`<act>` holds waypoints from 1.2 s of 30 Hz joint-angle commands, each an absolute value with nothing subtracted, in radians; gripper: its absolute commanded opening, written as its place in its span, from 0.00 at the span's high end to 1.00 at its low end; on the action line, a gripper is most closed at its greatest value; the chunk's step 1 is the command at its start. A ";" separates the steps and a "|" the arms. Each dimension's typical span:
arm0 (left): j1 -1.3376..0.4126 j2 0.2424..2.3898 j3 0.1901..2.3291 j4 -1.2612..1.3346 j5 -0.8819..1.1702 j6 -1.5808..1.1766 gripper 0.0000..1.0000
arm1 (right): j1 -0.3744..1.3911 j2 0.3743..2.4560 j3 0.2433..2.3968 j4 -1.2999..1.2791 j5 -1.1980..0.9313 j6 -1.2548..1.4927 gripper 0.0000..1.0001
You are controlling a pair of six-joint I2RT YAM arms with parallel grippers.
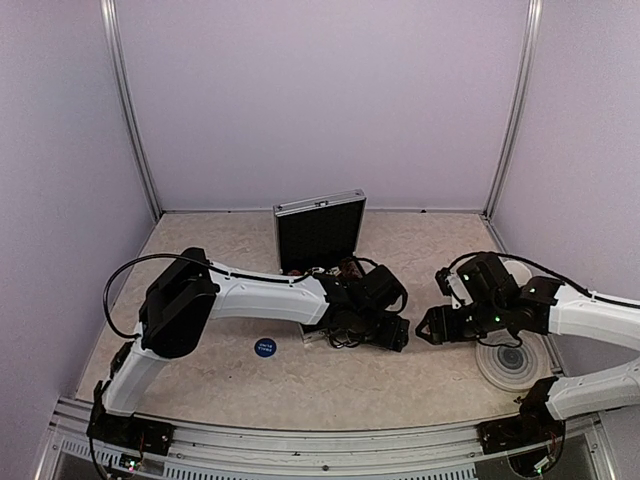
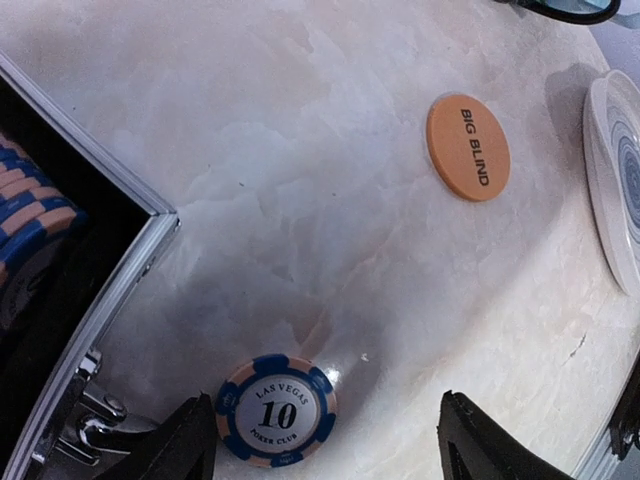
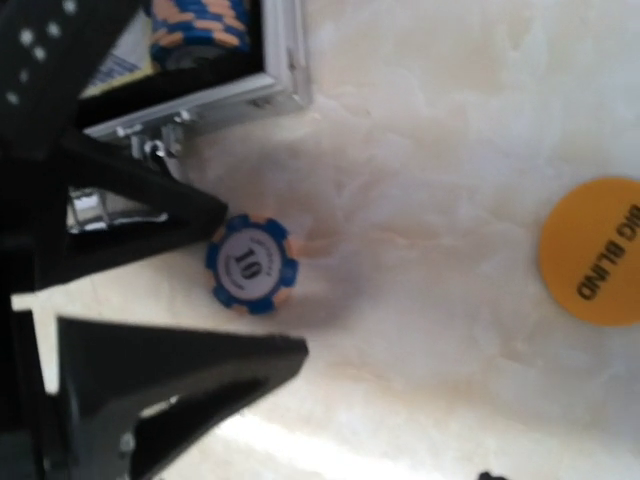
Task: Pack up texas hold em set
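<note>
The silver aluminium case [image 1: 318, 232] stands open at the table's middle, lid up; its corner [image 2: 130, 270] and blue-and-orange chips [image 2: 30, 215] inside show in the left wrist view. My left gripper [image 1: 398, 335] is open and low over the table, just right of the case. A blue "10" chip [image 2: 277, 410] lies flat between its fingers, close to the left finger [image 2: 185, 450]; it also shows in the right wrist view [image 3: 252, 262]. An orange "BIG BLIND" button [image 2: 468, 147] lies further right. My right gripper [image 1: 432, 326] is open and empty, facing the left one.
A blue round button [image 1: 264, 347] lies on the table in front of the left arm. A round grey ringed coaster [image 1: 512, 360] sits near the right arm; its edge also shows in the left wrist view [image 2: 612, 170]. The enclosure walls surround the table.
</note>
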State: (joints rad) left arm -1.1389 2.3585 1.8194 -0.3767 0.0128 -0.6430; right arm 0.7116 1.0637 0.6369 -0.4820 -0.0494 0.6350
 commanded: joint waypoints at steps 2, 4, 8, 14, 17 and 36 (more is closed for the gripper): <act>-1.145 2.477 1.835 -0.553 -0.058 -0.620 0.28 | 0.718 1.041 0.623 -0.508 -0.018 0.626 0.34; -1.149 2.495 1.852 -0.572 -0.071 -0.610 0.32 | 0.717 1.044 0.628 -0.509 -0.016 0.621 0.34; -1.164 2.514 1.862 -0.611 -0.102 -0.587 0.38 | 0.718 1.052 0.642 -0.512 -0.008 0.614 0.34; -1.185 2.527 1.861 -0.660 -0.139 -0.548 0.40 | 0.717 1.068 0.657 -0.513 -0.008 0.608 0.34; -1.195 2.532 1.849 -0.671 -0.136 -0.538 0.40 | 0.718 1.075 0.663 -0.512 -0.008 0.607 0.34; -1.227 2.528 1.788 -0.716 -0.104 -0.506 0.45 | 0.717 1.085 0.657 -0.501 0.014 0.604 0.34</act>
State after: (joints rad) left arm -1.1992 2.4096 1.8732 -0.4427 -0.1913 -0.4934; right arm 0.7116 1.0843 0.6422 -0.5056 -0.0063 0.6125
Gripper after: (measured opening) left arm 0.560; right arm 0.660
